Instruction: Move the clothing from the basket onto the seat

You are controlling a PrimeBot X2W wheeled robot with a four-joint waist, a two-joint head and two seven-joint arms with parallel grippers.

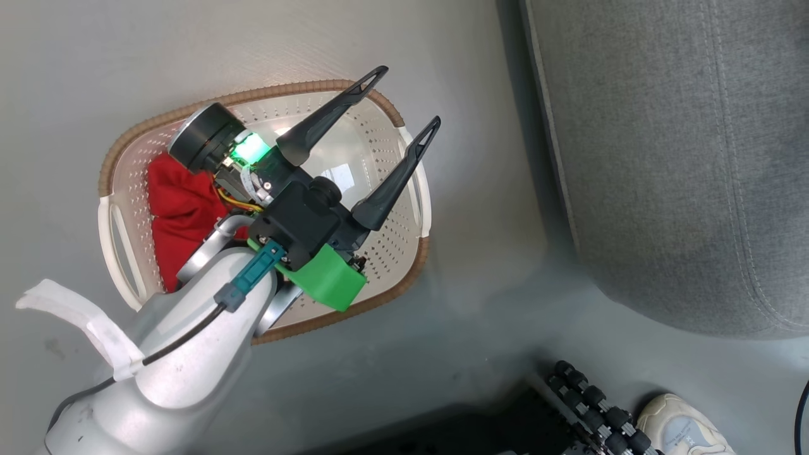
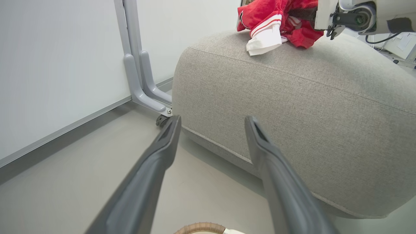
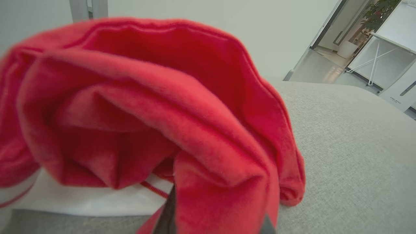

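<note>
Toward the upper left of the head view, a cream-white perforated plastic laundry basket with a brown woven-look rim sits on the grey floor, and a crumpled piece of soft bright red clothing lies inside against its left wall. Over the basket hangs the left gripper, its two long dark fingers spread wide with nothing between them, pointing to the upper right of the frame. The large grey upholstered fabric seat stands at the right side, apart from the basket across a strip of floor. At the top of the left wrist view a red garment with white stripes and a white cuff rests on the seat's top, near its rounded edge. The right gripper is clamped shut on that garment's folds, its fingers nearly buried in red fabric.
</note>
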